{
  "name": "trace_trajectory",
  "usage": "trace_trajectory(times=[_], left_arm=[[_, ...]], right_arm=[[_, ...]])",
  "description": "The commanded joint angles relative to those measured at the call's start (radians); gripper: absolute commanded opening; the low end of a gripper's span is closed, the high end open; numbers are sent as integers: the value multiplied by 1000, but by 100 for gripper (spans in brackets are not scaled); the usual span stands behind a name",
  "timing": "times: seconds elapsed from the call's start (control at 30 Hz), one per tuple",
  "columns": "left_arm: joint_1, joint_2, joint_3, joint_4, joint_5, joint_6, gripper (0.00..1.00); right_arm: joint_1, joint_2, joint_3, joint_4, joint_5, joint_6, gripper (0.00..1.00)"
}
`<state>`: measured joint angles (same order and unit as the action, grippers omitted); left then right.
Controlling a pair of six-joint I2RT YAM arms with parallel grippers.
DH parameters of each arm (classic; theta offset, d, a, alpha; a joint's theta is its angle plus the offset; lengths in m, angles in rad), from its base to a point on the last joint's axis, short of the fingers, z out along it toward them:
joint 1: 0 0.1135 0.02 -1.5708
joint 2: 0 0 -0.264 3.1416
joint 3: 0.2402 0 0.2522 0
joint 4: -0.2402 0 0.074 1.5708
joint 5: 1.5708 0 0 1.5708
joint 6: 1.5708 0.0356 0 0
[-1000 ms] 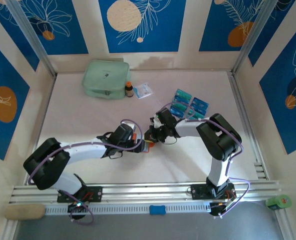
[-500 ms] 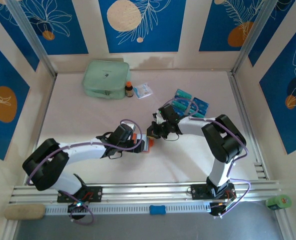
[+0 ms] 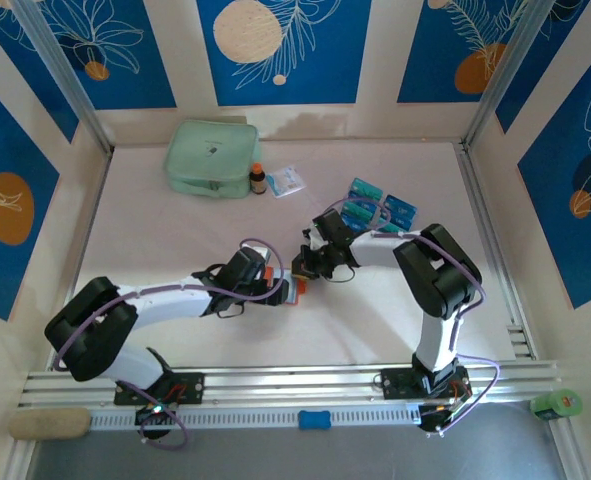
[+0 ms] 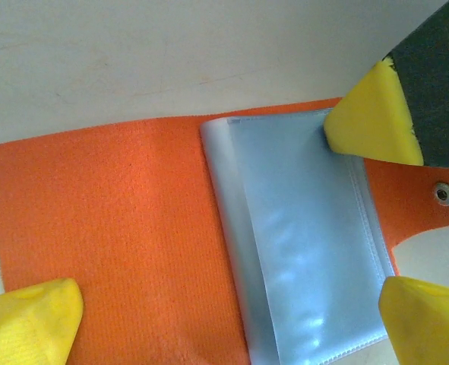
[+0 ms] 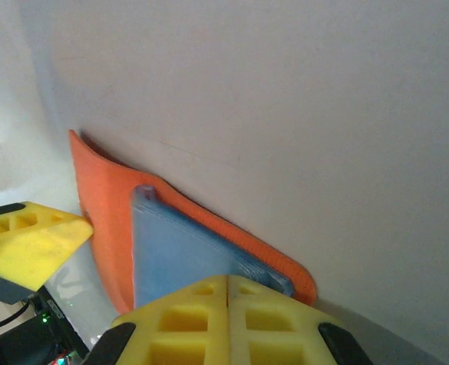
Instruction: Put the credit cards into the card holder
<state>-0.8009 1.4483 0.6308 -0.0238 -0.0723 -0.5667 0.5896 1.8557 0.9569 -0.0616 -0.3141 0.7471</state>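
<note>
The card holder (image 3: 294,288) lies open on the table, an orange wallet (image 4: 110,220) with its clear pockets (image 4: 308,243) facing up. My left gripper (image 4: 228,327) stands open, astride the wallet, one yellow fingertip (image 4: 26,323) on the orange cover. My right gripper (image 5: 228,283) is shut with the wallet's edge between its fingers. It pinches the far edge of the clear pockets (image 5: 178,251). In the top view the right gripper (image 3: 305,267) sits just beyond the left gripper (image 3: 285,287). The credit cards (image 3: 380,210), teal and blue, lie in a cluster farther back on the right.
A mint-green zip pouch (image 3: 212,157) sits at the back left, with a small brown bottle (image 3: 258,178) and a white-and-blue packet (image 3: 286,181) beside it. Metal rails (image 3: 295,385) run along the near edge.
My right gripper has shifted slightly toward the back over the wallet's far side, still shut. The left arm has stayed where it was, open.
</note>
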Motion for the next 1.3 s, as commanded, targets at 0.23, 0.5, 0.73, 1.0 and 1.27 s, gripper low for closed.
trace_trajectory(times=[0.23,0.5,0.73,1.0,1.27], left_arm=[[5,48,94,-76,-36,122,100],[5,51,19,-24,-31,125,100],[6,32,-44,53,-15,76,100],[6,2,-77,70,-43,39,100],[13,-27,-92,22,-124,8,100]], right_arm=[[4,20,20,-49,6,-37,0],[4,28,35,-63,-2,-49,0],[32,51,76,-69,-23,-41,0],[49,61,97,-76,-12,-35,0],[44,58,97,-81,-10,-34,0]])
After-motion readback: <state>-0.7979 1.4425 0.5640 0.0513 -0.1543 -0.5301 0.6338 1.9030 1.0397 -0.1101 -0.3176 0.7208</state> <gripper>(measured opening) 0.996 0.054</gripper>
